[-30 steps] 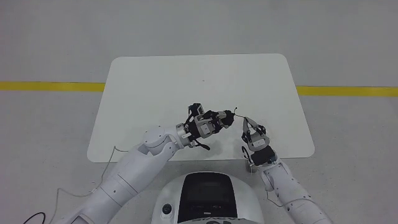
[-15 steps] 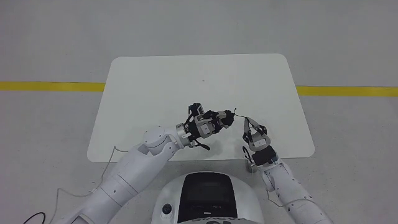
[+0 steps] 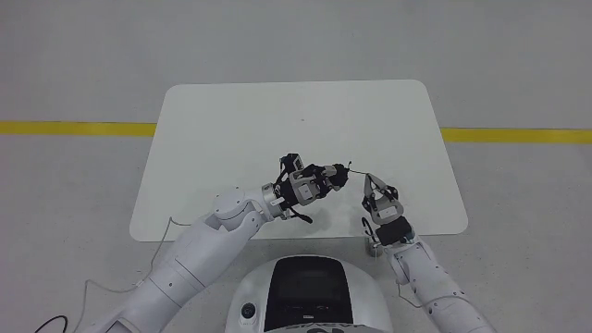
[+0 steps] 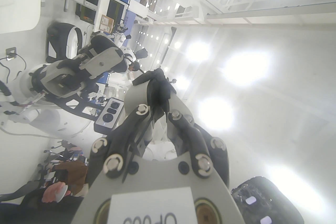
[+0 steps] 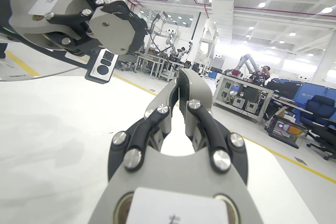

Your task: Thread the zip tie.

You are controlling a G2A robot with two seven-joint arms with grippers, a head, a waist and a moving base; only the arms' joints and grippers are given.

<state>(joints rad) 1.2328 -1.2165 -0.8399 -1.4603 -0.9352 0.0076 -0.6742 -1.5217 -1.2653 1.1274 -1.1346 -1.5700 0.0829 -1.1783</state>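
Note:
A thin black zip tie (image 3: 359, 171) spans the short gap between my two grippers, a little above the white table (image 3: 277, 120) near its front edge. My left gripper (image 3: 339, 176) is shut on one end of it. In the left wrist view the black strap (image 4: 155, 96) sits pinched between the fingertips, with its tail running back along one finger. My right gripper (image 3: 372, 181) stands just to the right, tips pointing forward and slightly left. Its fingers (image 5: 187, 83) are shut, and the tie (image 5: 157, 46) rises from their tips toward the left gripper (image 5: 123, 25).
The table's front edge (image 3: 305, 237) lies just below both grippers. Grey floor with yellow lines (image 3: 74, 128) surrounds the table. Benches and other robot arms (image 5: 244, 93) stand far off in the hall.

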